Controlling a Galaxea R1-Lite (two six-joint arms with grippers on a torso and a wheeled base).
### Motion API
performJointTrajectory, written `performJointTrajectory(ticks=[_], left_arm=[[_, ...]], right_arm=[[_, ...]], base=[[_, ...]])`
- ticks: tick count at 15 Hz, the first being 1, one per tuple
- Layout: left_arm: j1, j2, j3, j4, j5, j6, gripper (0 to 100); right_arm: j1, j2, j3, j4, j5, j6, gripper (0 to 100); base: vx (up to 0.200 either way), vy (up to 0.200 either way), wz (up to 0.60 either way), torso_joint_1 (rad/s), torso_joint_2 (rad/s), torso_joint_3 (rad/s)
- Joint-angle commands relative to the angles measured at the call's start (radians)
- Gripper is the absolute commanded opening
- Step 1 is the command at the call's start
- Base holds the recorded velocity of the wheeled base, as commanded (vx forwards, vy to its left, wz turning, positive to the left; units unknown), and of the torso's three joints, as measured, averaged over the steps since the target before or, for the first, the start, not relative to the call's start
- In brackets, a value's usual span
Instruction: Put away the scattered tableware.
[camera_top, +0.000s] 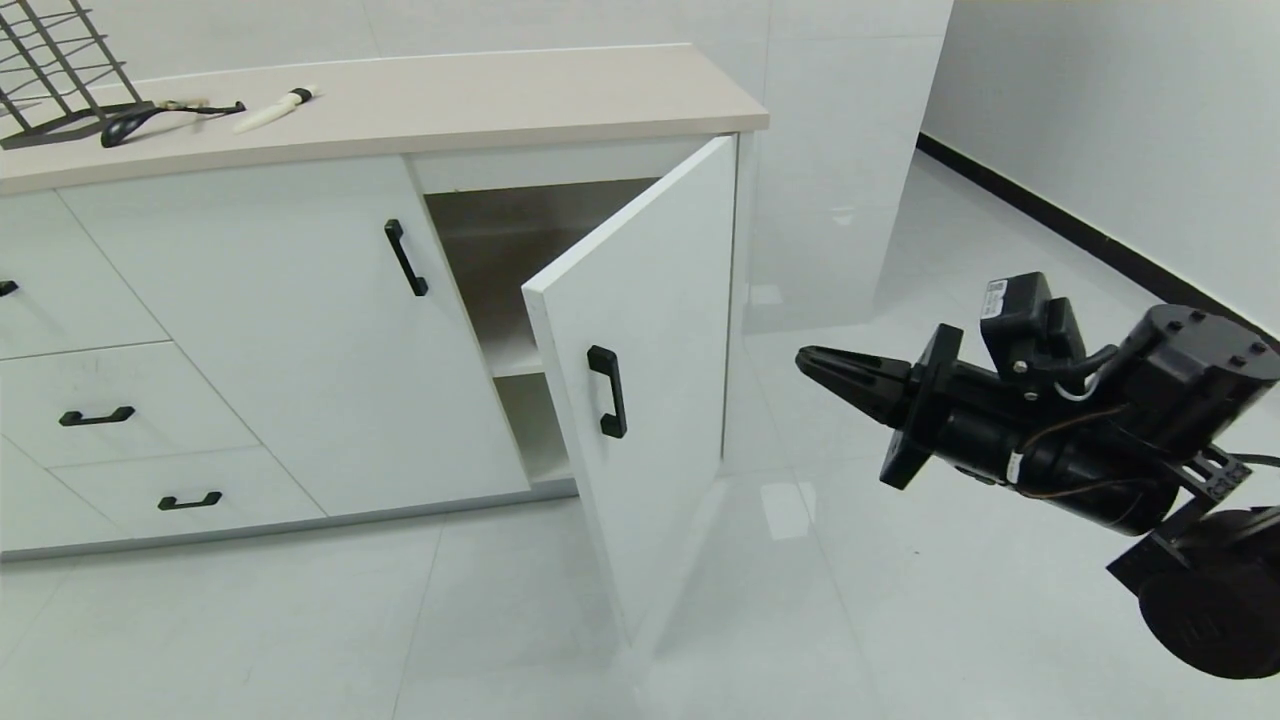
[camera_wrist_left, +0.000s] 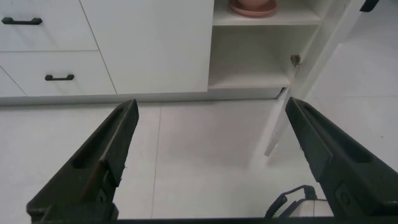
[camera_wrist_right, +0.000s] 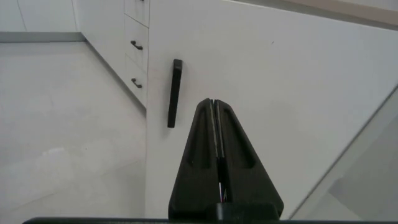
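A: Where's your tableware?
B: Glossy black spoon (camera_top: 165, 115) and slim white utensil (camera_top: 275, 110) lie on the matte beige countertop (camera_top: 500, 95), beside the wire rack (camera_top: 55, 70).
A: Grippers?
B: Your right gripper (camera_top: 805, 358) is clenched and empty; your left gripper (camera_wrist_left: 211, 106) is spread wide.

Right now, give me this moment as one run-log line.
cabinet door: open | right gripper: shut, empty, facing door front | left gripper: open, empty | pink dish: on shelf | white utensil, black spoon: on countertop

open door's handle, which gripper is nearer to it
Right. The right gripper, shut, points at the open door beside its handle, apart from it. The left gripper, open, hangs over the floor, back from the cabinet.
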Motion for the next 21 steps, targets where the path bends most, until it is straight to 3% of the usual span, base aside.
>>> performJointTrajectory(ticks=[1,5,9,21], left_arm=[[0.000,0.000,0.000,0.000,0.000,0.000,100],[0.000,0.000,0.000,0.000,0.000,0.000,100],[0.000,0.000,0.000,0.000,0.000,0.000,100],[0.000,0.000,0.000,-0.001,0.000,-0.002,100]], right_arm=[[-0.011,-0.059,0.036,0.000,0.001,-0.001,0],[-0.011,-0.040,0.036,0.000,0.001,-0.001,0],[-0.011,-0.003,0.018,-0.002,0.002,-0.003,0],[0.031,0.201,-0.219,0.000,0.001,0.002,0]], base=[[0.000,0.200,0.00,-0.007,0.00,0.007],[0.100,0.200,0.00,0.004,0.00,0.006],[0.000,0.000,0.00,0.000,0.00,0.000],[0.000,0.000,0.00,0.000,0.00,0.000]])
